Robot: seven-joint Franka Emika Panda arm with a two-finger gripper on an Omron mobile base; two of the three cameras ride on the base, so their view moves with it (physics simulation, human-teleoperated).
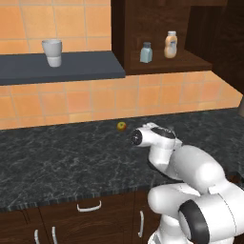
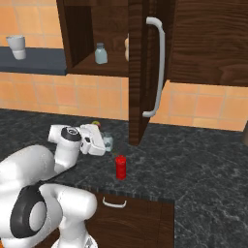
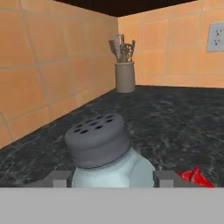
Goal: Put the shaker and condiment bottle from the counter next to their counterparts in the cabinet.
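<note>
Working from the biggest thing down, I have the cabinet [image 2: 121, 38] standing open above the counter [image 1: 66, 162], with the counterparts on its shelf board: the matching shaker [image 1: 146, 53] and, just beside it, the tan-orange bottle [image 1: 170, 45]. My read is that I am in the grasp step for the first item, with the lift to the cabinet to come. The gripper [image 2: 102, 142] is low over the counter and its jaws flank the shaker [image 3: 105, 151] on both sides, drawn in close to the glass body; I judge them closed on it or very nearly so, though from the hand view I cannot swear both pads touch. The shaker is tilted, cap toward the camera, squarely between the fingertips [image 3: 165, 178]. The condiment bottle [image 2: 120, 167] stands just beside it, nearer the counter's front edge, so the next move calls for a straight rise that doesn't clip it, then a reach up past the open door [image 2: 140, 72] to the shelf.
</note>
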